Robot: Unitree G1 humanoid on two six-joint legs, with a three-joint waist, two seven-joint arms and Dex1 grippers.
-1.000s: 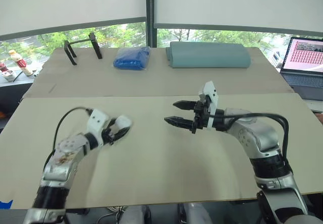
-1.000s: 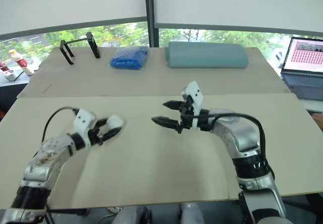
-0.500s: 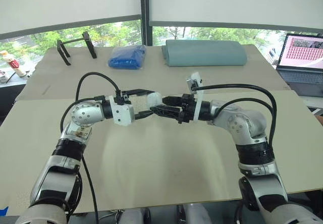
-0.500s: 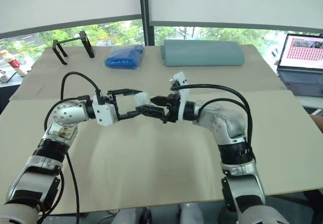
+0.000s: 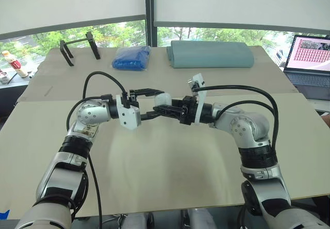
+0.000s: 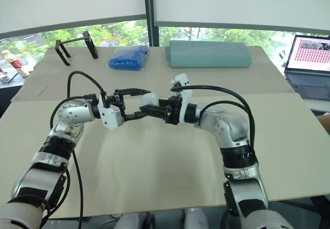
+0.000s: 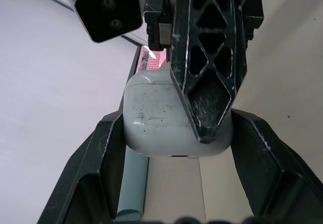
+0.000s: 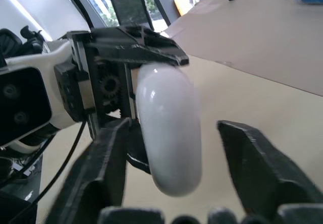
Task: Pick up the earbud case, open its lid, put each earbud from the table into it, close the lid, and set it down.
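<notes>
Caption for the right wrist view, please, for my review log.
Left gripper holds the white earbud case above the table, between the open fingers of the right gripper.

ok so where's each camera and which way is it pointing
Both eye views: head, looking forward and down over the table; left gripper and right gripper show.
Left wrist view: along the left gripper's fingers at the earbud case they hold.
Right wrist view: along the right gripper's open fingers at that case.
Shared: the case.
</notes>
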